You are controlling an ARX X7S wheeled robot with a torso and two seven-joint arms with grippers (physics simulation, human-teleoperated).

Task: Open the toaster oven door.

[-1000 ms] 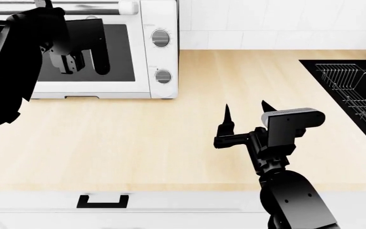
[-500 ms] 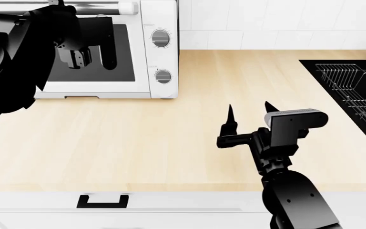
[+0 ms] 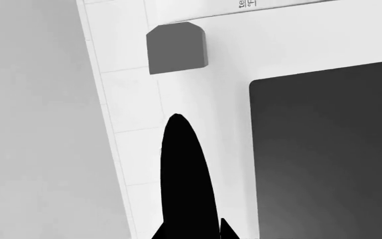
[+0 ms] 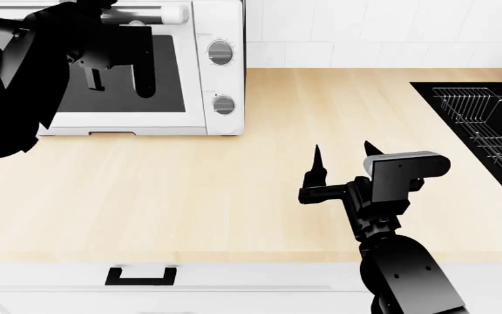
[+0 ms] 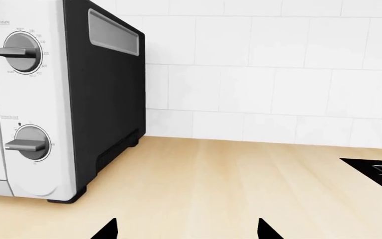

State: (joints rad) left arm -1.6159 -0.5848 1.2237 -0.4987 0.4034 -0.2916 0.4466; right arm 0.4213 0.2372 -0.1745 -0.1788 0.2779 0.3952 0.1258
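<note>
Pale wood countertop (image 4: pixel 233 190) runs under white wall tile, with the toaster oven (image 4: pixel 220 65) at its far left corner. At that oven, the left gripper (image 4: pixel 116 65) hangs against the toaster oven door (image 4: pixel 168 72), just below the long bar handle (image 4: pixel 159 12); the left wrist view shows one dark fingertip (image 3: pixel 184 174) over the white frame beside the dark glass, so whether its jaws are spread or closed cannot be told. To open the door well, I judge the fingers should hook over the bar near its middle, close squarely, then pull out and down along the hinge arc, not straight back. The right gripper (image 4: pixel 342 152) rests spread wide and empty over bare wood, well apart from the oven, whose two knobs (image 5: pixel 22 52) show in the right wrist view.
</note>
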